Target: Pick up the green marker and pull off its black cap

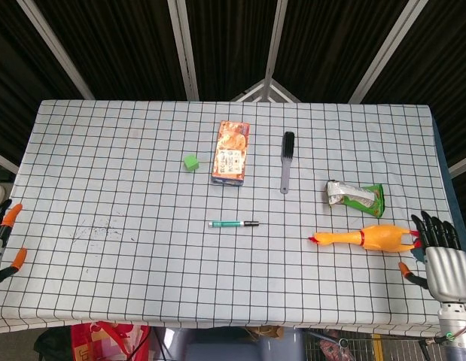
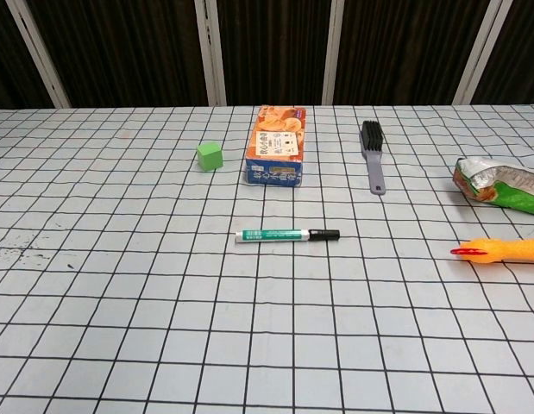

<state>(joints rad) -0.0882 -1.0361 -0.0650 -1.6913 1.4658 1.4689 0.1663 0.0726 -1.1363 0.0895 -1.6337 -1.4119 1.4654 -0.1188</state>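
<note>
A robot test bench: grid-patterned table [image 1: 105, 173] of mismatched props (rubber chicken [image 1: 366, 238], brush [image 1: 287, 161]), black-curtained backdrop [image 2: 120, 52].

Marker [image 1: 234, 223] lies flat near counter [image 1: 105, 301] centre, cap [image 1: 251, 223] pointing right. Behind it: box [image 1: 230, 153], cube [image 1: 190, 161] just left of box, brush [image 1: 286, 161] right of box. Snack bag [image 1: 356, 197] well right of marker; toy chicken [image 1: 364, 238] in front of bag. Right hand [image 1: 440, 259] at right edge, just beside chicken's tail. Left hand [image 1: 2, 233] at left edge, well apart from everything.
</note>
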